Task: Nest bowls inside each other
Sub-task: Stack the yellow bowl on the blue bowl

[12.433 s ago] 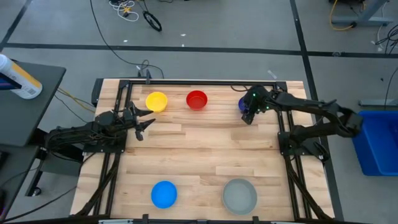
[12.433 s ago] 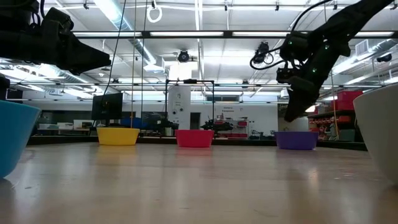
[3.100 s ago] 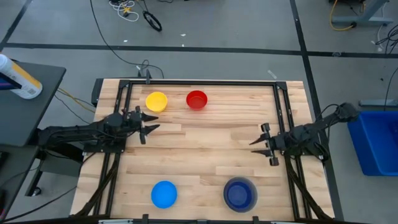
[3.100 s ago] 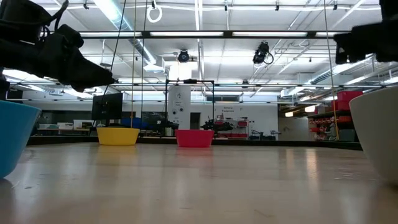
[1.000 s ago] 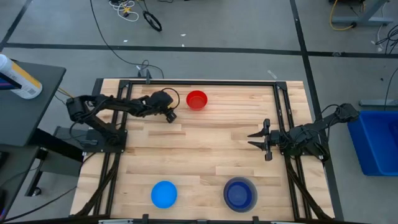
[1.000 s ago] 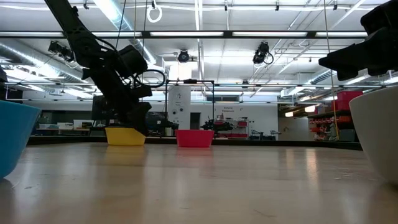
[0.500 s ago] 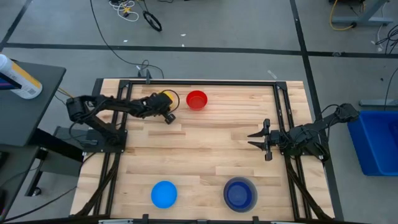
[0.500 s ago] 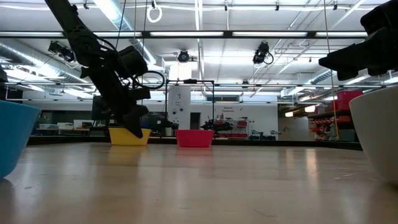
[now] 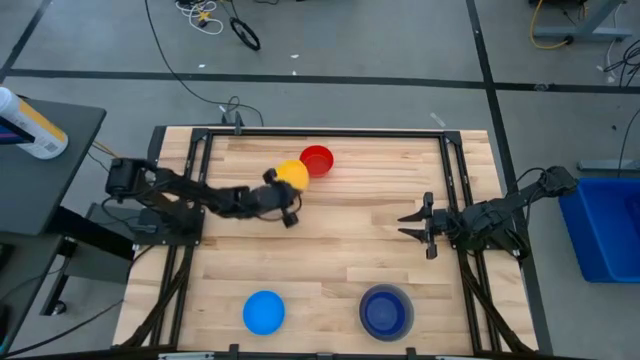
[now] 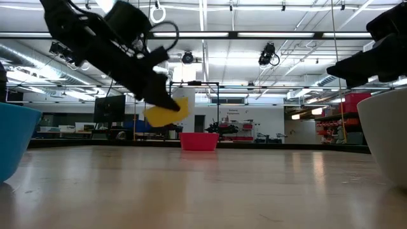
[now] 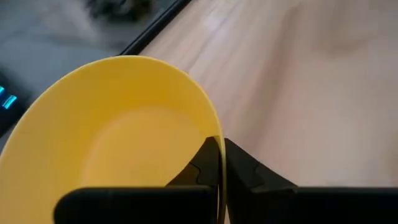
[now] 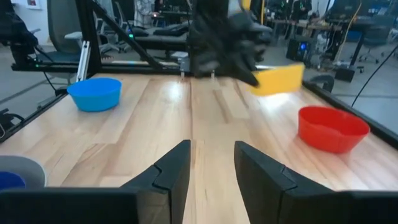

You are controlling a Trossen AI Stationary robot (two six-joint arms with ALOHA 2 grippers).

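Observation:
The yellow bowl (image 9: pixel 292 174) hangs tilted above the table, just left of the red bowl (image 9: pixel 317 160), with my left gripper (image 9: pixel 284 193) shut on it. The red bowl stands on its base near the far edge. The light blue bowl (image 9: pixel 264 312) stands at the near left. The dark blue bowl (image 9: pixel 385 313) sits inside the pale grey bowl (image 9: pixel 404 296) at the near right. My right gripper (image 9: pixel 414 225) waits open by the right edge, holding nothing. My left gripper pinches the yellow bowl's rim (image 11: pixel 213 132), one finger (image 11: pixel 202 163) inside the bowl and the other outside its wall. The fingers reach it from the table's left, slanting a little downward. The bowl (image 10: pixel 166 113) is lifted clear of the table and tilted.
Black frame rails (image 9: pixel 455 180) run along the table's left, right and far sides. The wide middle of the wooden table (image 9: pixel 340 255) lies between the bowls. In the low view the grey bowl (image 10: pixel 385 137) and the light blue bowl (image 10: pixel 13 140) stand close at either side.
My left gripper has shut on the yellow bowl's rim, lifted the bowl off the table and swung it toward the table's right and near side, beside the red bowl. The bowl, flat on its base before, now hangs tilted.

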